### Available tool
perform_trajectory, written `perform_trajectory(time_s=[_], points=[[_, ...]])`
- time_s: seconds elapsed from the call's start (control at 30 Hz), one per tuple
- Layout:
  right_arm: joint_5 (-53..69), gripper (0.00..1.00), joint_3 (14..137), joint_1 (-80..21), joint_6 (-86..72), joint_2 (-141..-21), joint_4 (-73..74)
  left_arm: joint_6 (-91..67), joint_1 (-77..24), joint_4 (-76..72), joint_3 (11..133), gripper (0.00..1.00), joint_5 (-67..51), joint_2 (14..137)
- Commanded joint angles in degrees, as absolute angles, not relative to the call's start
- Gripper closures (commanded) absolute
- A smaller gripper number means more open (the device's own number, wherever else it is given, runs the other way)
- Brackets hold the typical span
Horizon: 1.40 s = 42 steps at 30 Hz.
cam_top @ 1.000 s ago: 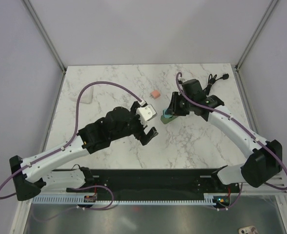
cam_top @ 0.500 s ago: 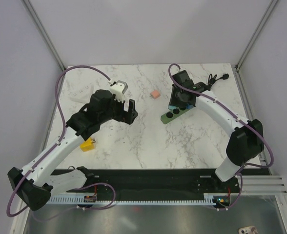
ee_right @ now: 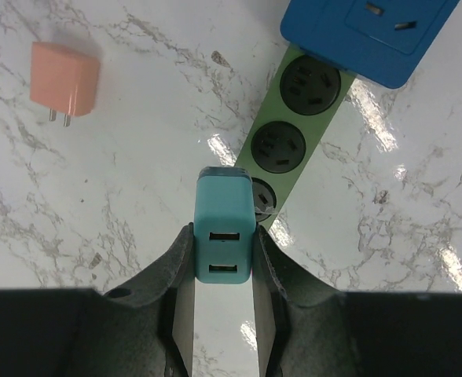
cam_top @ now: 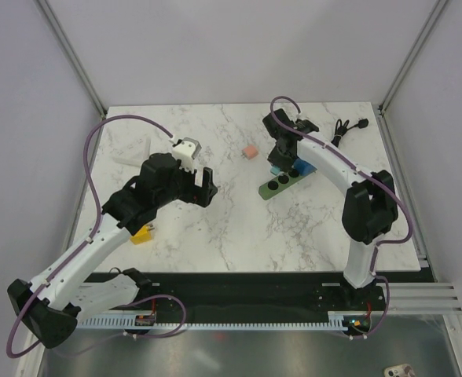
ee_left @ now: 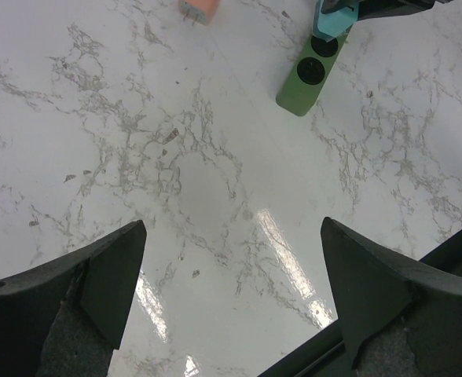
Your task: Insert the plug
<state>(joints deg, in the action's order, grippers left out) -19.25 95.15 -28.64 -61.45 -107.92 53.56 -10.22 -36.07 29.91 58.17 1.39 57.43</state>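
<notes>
My right gripper [ee_right: 224, 237] is shut on the teal plug [ee_right: 224, 206], a small block with two USB slots facing the camera. The plug hangs over the nearest socket of the green power strip [ee_right: 292, 138] and partly covers it; whether they touch does not show. In the top view the right gripper [cam_top: 276, 166] sits over the strip [cam_top: 272, 187] at centre right. My left gripper [cam_top: 203, 186] is open with nothing between its fingers [ee_left: 109, 271], left of the strip [ee_left: 308, 77].
A pink plug [cam_top: 250, 151] lies on the marble behind the strip's left side. A blue socket block [ee_right: 368, 30] lies at the strip's far end. A black cable [cam_top: 346, 127] is coiled at the back right. A yellow block [cam_top: 142, 234] lies under the left arm.
The left arm has swung back from the middle toward the left and stays open. The right gripper has shifted toward the back of the table over the strip with the teal plug.
</notes>
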Motion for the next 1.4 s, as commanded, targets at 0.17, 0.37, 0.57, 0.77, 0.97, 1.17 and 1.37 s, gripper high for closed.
perform_trajectory(time_s=[0.17, 0.37, 0.57, 0.77, 0.97, 1.17, 1.37], points=[[-22.4, 1.0, 101.8, -28.7, -71.5, -112.1, 61.0, -10.8, -36.1, 27.2, 57.7, 0.01, 0.8, 55.6], [-25.0, 1.0, 104.3, -28.7, -73.6, -113.7, 62.7, -10.8, -36.1, 27.0, 57.3, 0.01, 0.8, 55.4], [-27.2, 1.0, 105.7, -28.5, -75.1, -115.3, 64.8, -10.8, -36.1, 26.6, 57.2, 0.01, 1.1, 55.4], [-26.1, 1.0, 105.6, -27.8, -75.6, -117.1, 64.8, -10.7, -36.0, 26.6, 57.0, 0.01, 1.1, 55.3], [-25.8, 1.0, 104.8, -27.2, -76.2, -117.4, 64.8, -10.6, -36.1, 26.5, 57.0, 0.02, 1.2, 55.0], [-24.4, 1.0, 104.0, -26.6, -75.7, -117.3, 64.7, -10.6, -36.0, 26.5, 57.0, 0.01, 1.1, 55.3], [-24.7, 1.0, 102.3, -26.6, -77.7, -115.9, 64.8, -10.6, -36.0, 26.5, 56.9, 0.02, 1.1, 55.4]])
